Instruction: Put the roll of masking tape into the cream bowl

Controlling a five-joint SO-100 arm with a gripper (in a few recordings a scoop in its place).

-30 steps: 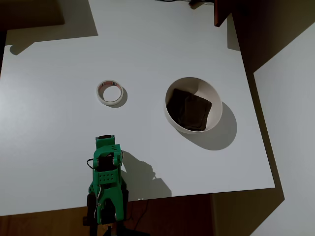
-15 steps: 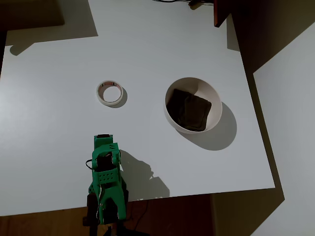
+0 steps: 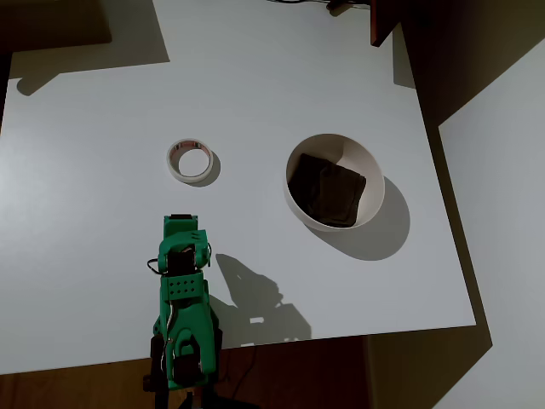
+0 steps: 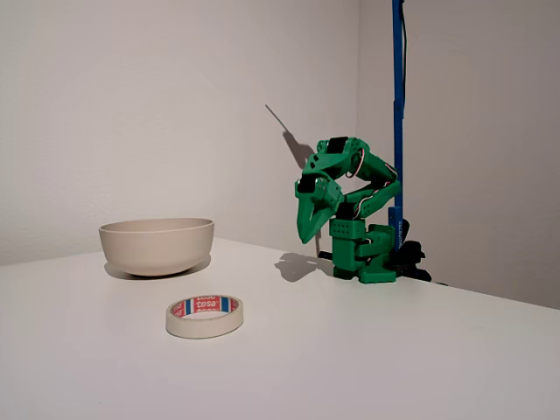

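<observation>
The roll of masking tape (image 3: 190,160) lies flat on the white table, a cream ring with a reddish inner core; in the fixed view the roll (image 4: 205,316) sits at the front. To its right in the overhead view stands the cream bowl (image 3: 364,170) with a dark brown pad (image 3: 326,192) inside. In the fixed view the bowl (image 4: 157,247) is behind and left of the roll. My green gripper (image 4: 305,236) hangs above the table pointing down, its jaws together and nothing in them. It stays well short of the roll. From overhead the green wrist (image 3: 180,243) covers the fingertips.
The white table (image 3: 255,77) ends at dark floor on the right and near side. A reddish-brown board (image 3: 383,21) juts in at the top edge. A blue pole (image 4: 398,105) rises behind the arm's base (image 4: 363,258). Open tabletop separates the arm, the roll and the bowl.
The arm has reached a little farther toward the roll, and its shadow on the table has spread to the right. The roll and the bowl have not moved.
</observation>
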